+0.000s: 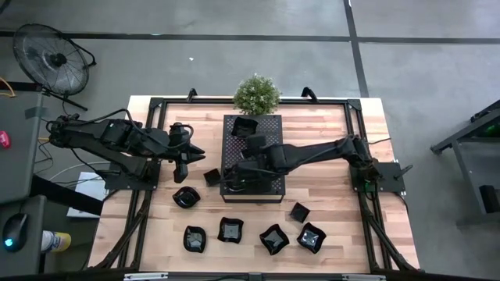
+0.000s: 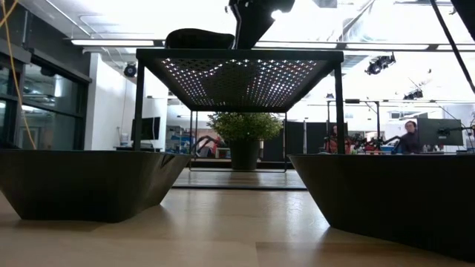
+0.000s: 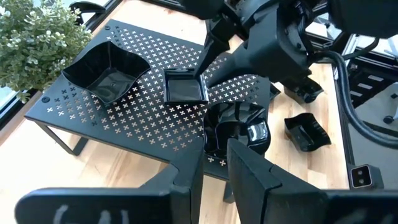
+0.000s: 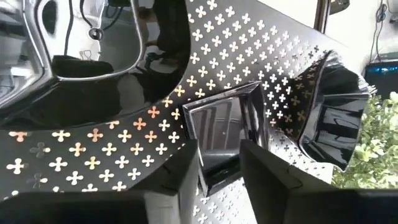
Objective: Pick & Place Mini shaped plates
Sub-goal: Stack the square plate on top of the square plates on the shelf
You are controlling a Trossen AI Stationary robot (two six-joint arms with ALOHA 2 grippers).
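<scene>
- While the right arm reaches across the wooden worktop [image 1: 328, 195] from its right side, the right gripper [image 4: 219, 163] is low over the black perforated tray [image 1: 269, 125], a raised stand at the middle of the worktop.
- Its two dark fingers [image 4: 168, 186] stand slightly spread on either side of a small square plate [image 3: 185, 86] lying flat on the tray; whether the pads touch the rim I cannot tell.
- A larger wavy-rimmed plate [image 3: 107, 73] sits on the tray's far end, near the potted plant [image 1: 256, 94] that stands at the worktop's back edge.
- A third glossy plate [image 3: 239, 124] rests at the tray's near edge, partly hidden behind the left arm's fingers in that arm's wrist view.
- The left gripper [image 1: 190, 154] hangs over the worktop just left of the tray, its fingers [image 3: 258, 180] narrowly parted and holding nothing.
- More mini shaped plates lie on the bare wood: a rounded one [image 1: 186, 197] in front of the left gripper, a small square one [image 1: 212, 177] beside the tray's left leg, another small square [image 1: 300, 211] to the tray's front right, and a row of four [image 1: 230, 229] along the front edge.
- A floor fan [image 1: 48, 56] stands beyond the worktop's back left corner.
</scene>
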